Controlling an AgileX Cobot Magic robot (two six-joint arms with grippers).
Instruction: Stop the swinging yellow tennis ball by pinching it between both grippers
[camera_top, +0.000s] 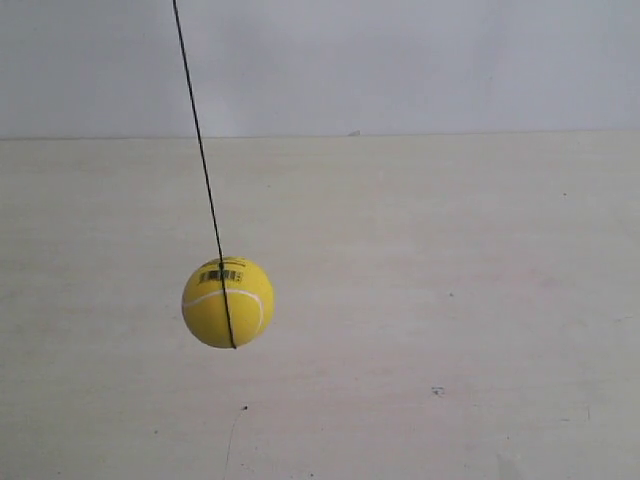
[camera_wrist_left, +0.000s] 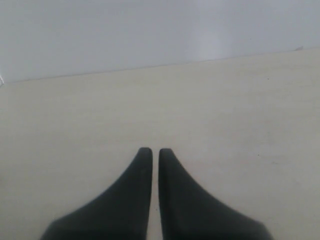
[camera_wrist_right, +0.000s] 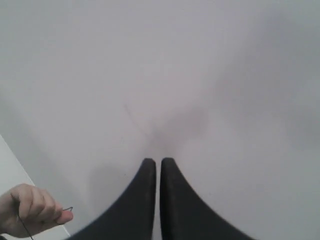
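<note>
Hanging ball: the yellow tennis ball (camera_top: 227, 302) is dangling on a tilted dark string (camera_top: 200, 140) above the tabletop (camera_top: 450, 300), short of its far edge and nearer the exterior view's left edge.
Left gripper (camera_wrist_left: 155, 150): is pointing toward the tabletop's far edge, tips nearly together, gripping nothing.
Right gripper (camera_wrist_right: 158, 161): is facing a grey surface (camera_wrist_right: 200, 75), tips nearly together, empty.
Person's hand (camera_wrist_right: 30, 212): is pinching a thin dark thread (camera_wrist_right: 67, 209).
</note>
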